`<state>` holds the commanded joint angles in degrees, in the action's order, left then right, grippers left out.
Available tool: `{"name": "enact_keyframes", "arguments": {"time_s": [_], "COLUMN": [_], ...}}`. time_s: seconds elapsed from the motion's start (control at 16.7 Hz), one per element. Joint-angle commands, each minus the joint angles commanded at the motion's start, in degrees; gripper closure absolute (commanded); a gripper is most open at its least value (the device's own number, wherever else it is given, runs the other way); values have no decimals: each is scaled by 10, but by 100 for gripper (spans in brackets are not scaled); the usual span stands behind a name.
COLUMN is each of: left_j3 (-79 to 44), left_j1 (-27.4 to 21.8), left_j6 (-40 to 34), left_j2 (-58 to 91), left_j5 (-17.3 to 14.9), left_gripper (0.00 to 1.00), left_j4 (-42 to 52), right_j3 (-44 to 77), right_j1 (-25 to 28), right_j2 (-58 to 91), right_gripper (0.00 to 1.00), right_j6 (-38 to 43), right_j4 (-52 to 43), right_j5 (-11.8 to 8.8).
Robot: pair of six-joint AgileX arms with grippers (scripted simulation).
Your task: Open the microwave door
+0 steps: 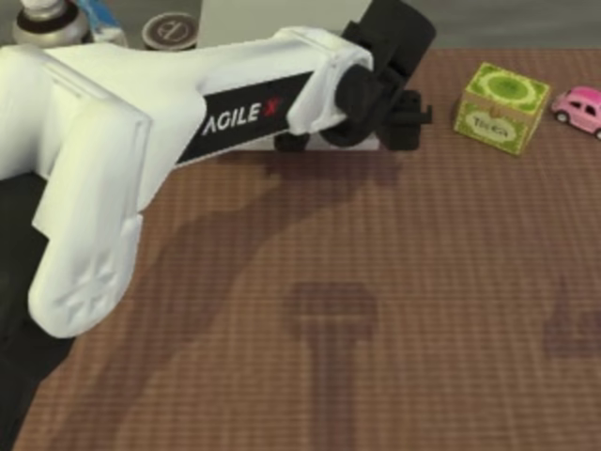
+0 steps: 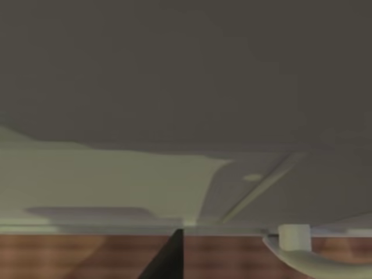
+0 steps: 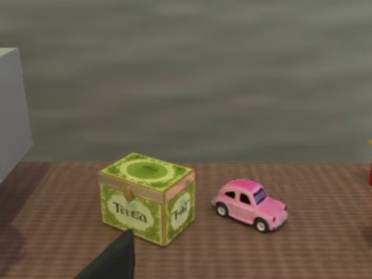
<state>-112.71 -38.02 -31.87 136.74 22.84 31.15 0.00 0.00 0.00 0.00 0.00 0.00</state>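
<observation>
One light, stiff hinged microwave door [image 2: 116,186], best pulled by its slim handle [image 2: 308,256], faces the left tool [image 1: 413,117], whose finger state I cannot tell.

tea box [image 1: 500,108] right of microwave [image 1: 282,23], toy car [image 1: 578,108] further right

Even, soft light falls from above on the table [image 1: 394,282], with no glare. The left arm [image 1: 141,122] casts a broad, soft-edged shadow across the table's middle toward its near edge; a smaller faint shadow lies near the right edge. The left wrist view is dim and hazy, with a grey surface filling most of it.
</observation>
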Motion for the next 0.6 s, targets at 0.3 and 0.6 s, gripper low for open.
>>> {"name": "enact_keyframes", "arguments": {"time_s": [0.3,0.6], "left_j3": [0,0], "left_j1": [0,0], "left_j6": [0,0], "left_j2": [0,0], "left_j5": [0,0], "left_gripper": [83,100], "left_j4": [0,0], "right_j3": [0,0], "right_j1": [0,0], "right_j2": [0,0], "right_gripper": [0,0], "right_j6": [0,0], "right_j4": [0,0], "right_j5": [0,0]}}
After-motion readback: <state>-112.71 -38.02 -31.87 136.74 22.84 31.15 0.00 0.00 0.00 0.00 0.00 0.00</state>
